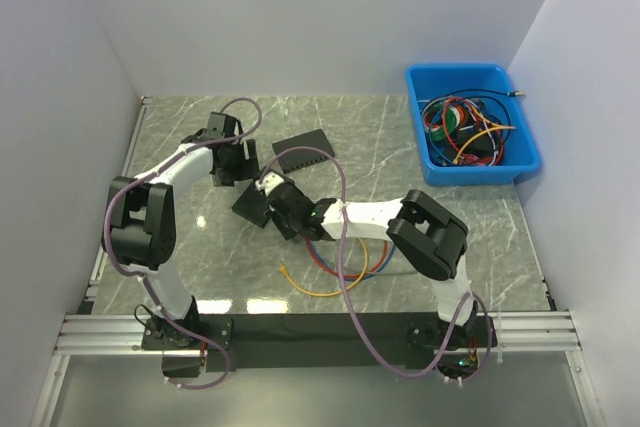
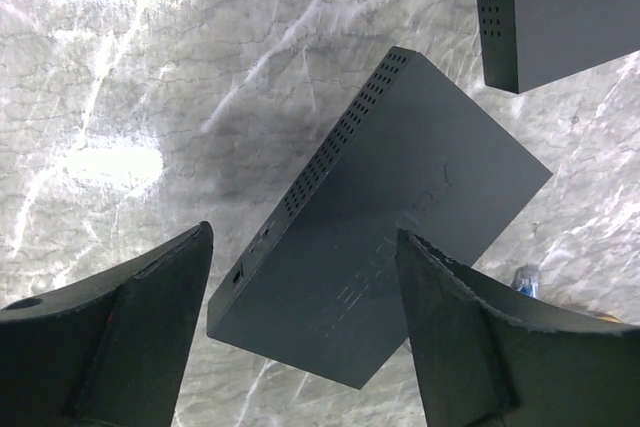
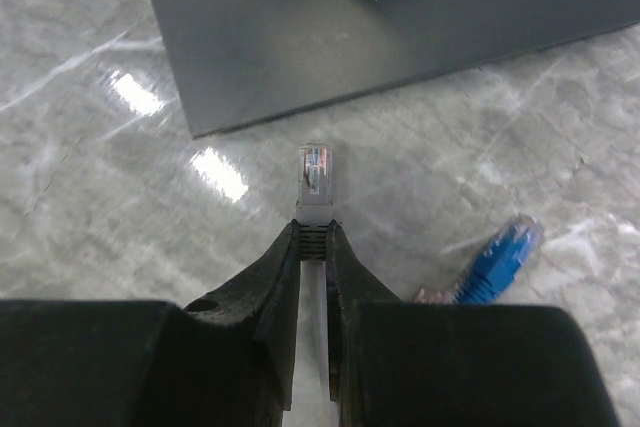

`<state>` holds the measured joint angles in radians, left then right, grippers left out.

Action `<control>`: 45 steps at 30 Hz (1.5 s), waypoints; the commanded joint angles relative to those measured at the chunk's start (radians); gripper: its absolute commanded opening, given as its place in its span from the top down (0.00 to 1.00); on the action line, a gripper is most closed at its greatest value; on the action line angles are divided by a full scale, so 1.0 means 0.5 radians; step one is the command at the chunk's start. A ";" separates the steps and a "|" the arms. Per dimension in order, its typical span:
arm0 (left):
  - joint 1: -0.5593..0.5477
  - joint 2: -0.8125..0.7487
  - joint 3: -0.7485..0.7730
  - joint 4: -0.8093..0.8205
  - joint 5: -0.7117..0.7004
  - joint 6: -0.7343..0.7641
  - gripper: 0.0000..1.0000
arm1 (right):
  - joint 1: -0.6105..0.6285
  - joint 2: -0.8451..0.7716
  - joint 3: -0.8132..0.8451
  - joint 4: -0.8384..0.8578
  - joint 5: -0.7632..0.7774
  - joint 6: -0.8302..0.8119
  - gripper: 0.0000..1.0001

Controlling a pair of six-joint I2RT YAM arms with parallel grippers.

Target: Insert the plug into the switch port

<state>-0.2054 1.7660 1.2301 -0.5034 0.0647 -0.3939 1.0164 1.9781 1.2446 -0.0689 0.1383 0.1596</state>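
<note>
Right wrist view: right hand (image 3: 313,247) pinches the plug (image 3: 314,172) by its tail, which looks light with a brittle clip, and left hand (image 2: 305,237) hangs open over the rigid switch (image 2: 400,207).

Blue bin (image 1: 460,71) of tangled wires (image 1: 462,132), marble table (image 1: 380,142)
</note>
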 commanded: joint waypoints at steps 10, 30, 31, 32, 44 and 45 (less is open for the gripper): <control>0.033 0.024 -0.012 0.016 0.027 -0.114 0.32 | -0.014 0.100 0.183 -0.068 0.076 0.015 1.00; 0.067 0.223 0.062 -0.138 -0.096 -0.151 0.33 | 0.004 0.100 0.229 -0.086 0.006 0.040 1.00; 0.064 0.223 0.062 -0.138 -0.099 -0.148 0.33 | 0.004 0.097 0.232 -0.083 0.009 0.043 1.00; 0.064 0.223 0.059 -0.138 -0.102 -0.151 0.33 | 0.013 0.103 0.235 -0.080 0.012 0.049 1.00; 0.064 0.238 0.068 -0.174 -0.123 -0.160 0.33 | 0.059 0.096 0.278 -0.108 0.033 0.058 1.00; 0.064 0.238 0.068 -0.174 -0.123 -0.160 0.33 | 0.066 0.096 0.281 -0.105 0.036 0.058 1.00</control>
<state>-0.1719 1.8568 1.2591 -0.5438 0.0547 -0.4763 1.0348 2.0266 1.3373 -0.1371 0.1455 0.1787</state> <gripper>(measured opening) 0.670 0.173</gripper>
